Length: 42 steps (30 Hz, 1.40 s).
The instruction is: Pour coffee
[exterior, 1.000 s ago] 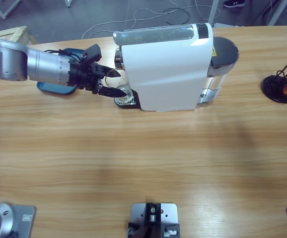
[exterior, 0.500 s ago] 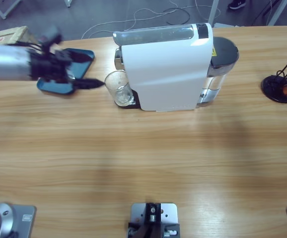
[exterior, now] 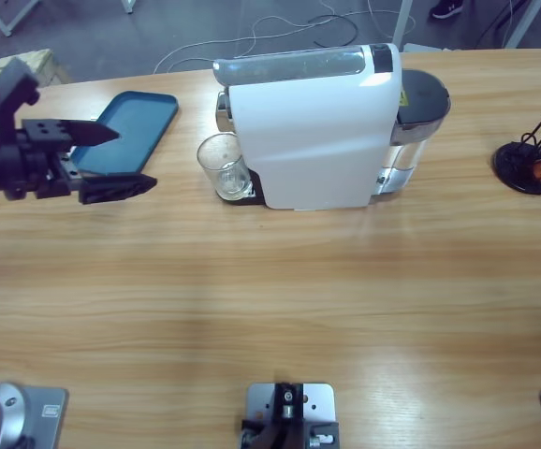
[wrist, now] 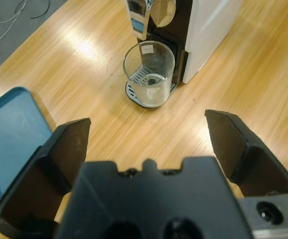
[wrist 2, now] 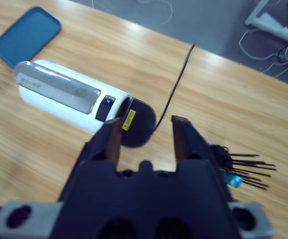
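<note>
Coffee cannot be made out for certain in the clear glass tumbler (exterior: 224,166); the left wrist view shows only the drip grate through its bottom (wrist: 149,74). The tumbler stands upright on the drip tray of the white coffee machine (exterior: 322,131), under the spout, at upper middle of the high view. My left pincer (exterior: 113,161) hangs at the left edge of the high view, jaws spread wide with nothing between them, its tips pointing toward the tumbler but well apart from it. One jaw reaches over the blue tray (exterior: 128,129) that lies on the wooden table (exterior: 270,299) at upper left. In the left wrist view the tumbler sits at upper middle, between my jaw tips and beyond them, and the blue tray (wrist: 9,134) is at the left edge. My right pincer (wrist 2: 146,132) looks down on the machine (wrist 2: 69,97) from high above, jaws partly apart and holding nothing. A black stand of thin rods (exterior: 531,154) sits at the right edge of the high view.
</note>
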Tool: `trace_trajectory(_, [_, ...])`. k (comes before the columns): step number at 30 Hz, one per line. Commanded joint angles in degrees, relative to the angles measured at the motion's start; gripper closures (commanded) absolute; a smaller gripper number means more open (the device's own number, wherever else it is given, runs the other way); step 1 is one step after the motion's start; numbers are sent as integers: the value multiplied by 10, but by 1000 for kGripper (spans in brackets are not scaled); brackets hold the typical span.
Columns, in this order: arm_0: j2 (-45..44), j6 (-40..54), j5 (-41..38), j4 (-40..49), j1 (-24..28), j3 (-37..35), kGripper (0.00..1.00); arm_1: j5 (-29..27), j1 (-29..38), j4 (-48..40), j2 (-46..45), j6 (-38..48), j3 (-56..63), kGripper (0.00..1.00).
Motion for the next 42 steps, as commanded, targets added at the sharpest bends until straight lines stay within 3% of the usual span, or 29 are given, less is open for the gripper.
trace_trajectory(1, [-37, -8, 11, 9, -8, 28, 9, 41, -3, 9, 117, 9, -19, 1000])
trace_trajectory(15, [-1, -11, 15, -5, -8, 41, 9, 93, 10, 14, 180, 10, -60, 1000])
trace_trajectory(42, [17, -11, 14, -8, -8, 41, 9, 82, 23, 32, 212, 10, -56, 1000])
